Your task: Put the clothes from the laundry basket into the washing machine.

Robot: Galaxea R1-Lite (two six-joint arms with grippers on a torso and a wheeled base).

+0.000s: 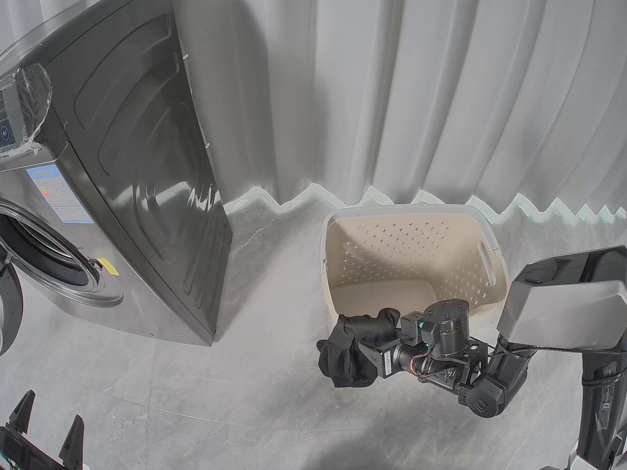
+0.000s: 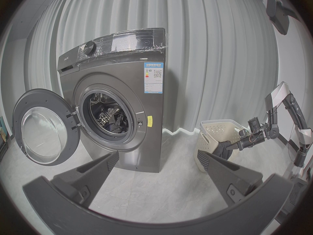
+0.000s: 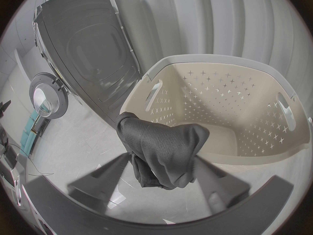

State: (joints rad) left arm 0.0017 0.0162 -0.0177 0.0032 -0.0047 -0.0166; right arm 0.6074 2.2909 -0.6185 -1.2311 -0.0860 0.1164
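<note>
The cream laundry basket (image 1: 486, 230) stands on the floor by the curtain, its inside bare (image 3: 228, 137). A dark grey garment (image 1: 343, 354) hangs bunched just outside the basket's near corner, with my right gripper (image 1: 367, 355) closing on it (image 3: 163, 144). The grey washing machine (image 1: 130, 164) stands to the left, its round door (image 2: 44, 126) swung open. Dark clothes (image 2: 116, 123) lie in the drum. My left gripper (image 1: 46, 429) sits low in front of the machine, open with nothing between its fingers (image 2: 106, 165).
White pleated curtains (image 1: 424, 79) hang behind the basket and machine. Bare grey floor (image 1: 261, 334) lies between machine and basket. The open door (image 3: 49, 95) juts out from the machine's front.
</note>
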